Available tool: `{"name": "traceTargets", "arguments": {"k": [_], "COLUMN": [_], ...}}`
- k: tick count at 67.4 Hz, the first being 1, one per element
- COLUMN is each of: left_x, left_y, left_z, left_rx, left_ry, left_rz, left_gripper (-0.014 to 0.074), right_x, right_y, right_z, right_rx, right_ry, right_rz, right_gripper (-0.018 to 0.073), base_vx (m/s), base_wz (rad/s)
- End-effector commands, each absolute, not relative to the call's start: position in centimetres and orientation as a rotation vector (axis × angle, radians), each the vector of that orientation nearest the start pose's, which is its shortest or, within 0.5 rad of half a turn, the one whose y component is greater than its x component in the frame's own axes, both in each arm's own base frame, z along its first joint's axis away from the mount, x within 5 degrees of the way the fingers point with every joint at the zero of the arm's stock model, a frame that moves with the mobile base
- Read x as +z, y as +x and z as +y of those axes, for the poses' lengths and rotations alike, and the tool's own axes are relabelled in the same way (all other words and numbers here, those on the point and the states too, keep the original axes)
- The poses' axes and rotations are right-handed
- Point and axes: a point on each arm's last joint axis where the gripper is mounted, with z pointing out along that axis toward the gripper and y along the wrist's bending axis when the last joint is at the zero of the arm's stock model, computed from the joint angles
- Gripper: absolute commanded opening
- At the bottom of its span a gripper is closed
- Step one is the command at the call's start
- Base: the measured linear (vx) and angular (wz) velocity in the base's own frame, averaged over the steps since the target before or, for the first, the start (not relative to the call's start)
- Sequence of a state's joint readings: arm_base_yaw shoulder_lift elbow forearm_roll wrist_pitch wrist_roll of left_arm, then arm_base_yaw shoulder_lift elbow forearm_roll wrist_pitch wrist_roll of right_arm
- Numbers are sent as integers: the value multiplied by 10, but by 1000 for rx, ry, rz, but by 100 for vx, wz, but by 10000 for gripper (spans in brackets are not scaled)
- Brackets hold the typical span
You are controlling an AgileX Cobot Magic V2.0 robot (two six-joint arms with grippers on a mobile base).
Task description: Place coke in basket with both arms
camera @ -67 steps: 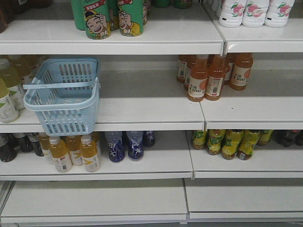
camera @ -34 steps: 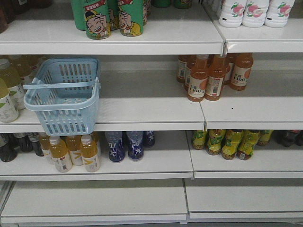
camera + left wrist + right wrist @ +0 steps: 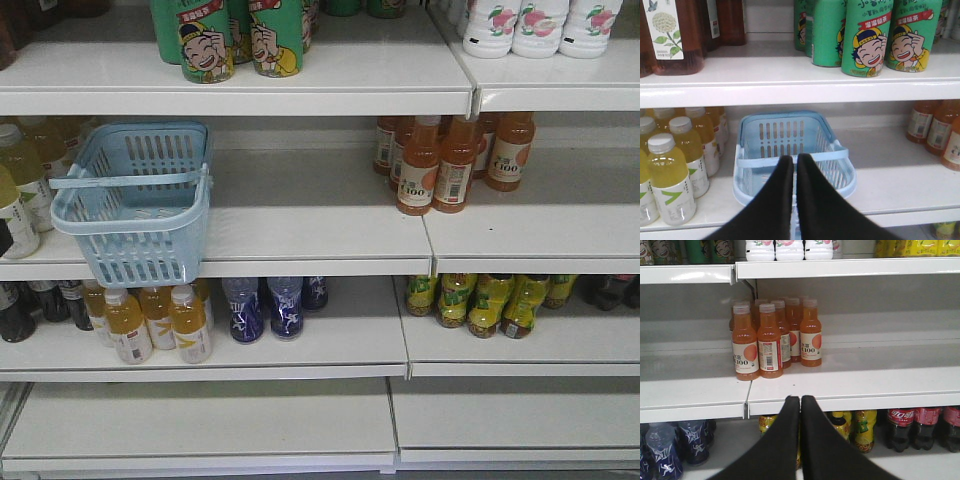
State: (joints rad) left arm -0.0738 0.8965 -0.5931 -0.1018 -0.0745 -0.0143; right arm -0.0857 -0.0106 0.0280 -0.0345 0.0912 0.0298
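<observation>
Only the black wedge fingers [image 3: 772, 205] of each gripper show, rising from the bottom edge of the wrist views. The arms behind them are cut off, and the front view catches only a bit of the left arm at its left edge.

The left gripper [image 3: 794, 160] has its fingers slightly open with nothing between them. They cover the middle of the near wall of the light blue slotted plastic basket [image 3: 780, 134]. The right gripper [image 3: 800, 400] is closed on nothing — its tips lie over the front lip of the white metal shelf [image 3: 865, 390].

The basket [image 3: 140, 262] stands at the left of the middle shelf, at its front edge, with one loop handle [image 3: 130, 178] lying across the open top. Just to its left are pale yellow drink bottles with white caps [image 3: 671, 185], partly cut off by the frame.

The orange plastic juice bottles [image 3: 746, 345] carry white labels reading "100", one turned to show a barcode. The green cans [image 3: 867, 37] on the shelf above the basket show a laughing cartoon boy and Chinese writing on a red banner; their tops are cut off. A brown tea bottle [image 3: 672, 35] has a white-flower label with a butterfly.

Dark plastic cola bottles with red labels [image 3: 900, 426] stand on the lower shelf at the right — their white script reads Coca-Cola.
</observation>
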Motion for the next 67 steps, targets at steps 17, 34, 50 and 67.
{"name": "traceTargets", "arguments": {"k": [17, 34, 50, 67], "left_x": [342, 342, 346, 341], "left_y": [194, 194, 194, 201], "left_z": [-14, -14, -13, -10], "left_rx": [-152, -152, -229, -698], "left_ry": [-57, -57, -145, -683], "left_rz": [1608, 1603, 1553, 1476], "left_gripper": [260, 547, 593, 593], "right_x": [201, 201, 201, 201], "right_y": [56, 56, 56, 56], "right_z": [-5, -5, -5, -5], "right_rx": [-85, -85, -85, -85], "right_ry": [54, 54, 54, 54], "right_rz": [1517, 1517, 1517, 1517], "right_gripper": [-10, -10, -10, -10], "base_vx": [0, 0, 0, 0], "base_wz": [0, 0, 0, 0]}}
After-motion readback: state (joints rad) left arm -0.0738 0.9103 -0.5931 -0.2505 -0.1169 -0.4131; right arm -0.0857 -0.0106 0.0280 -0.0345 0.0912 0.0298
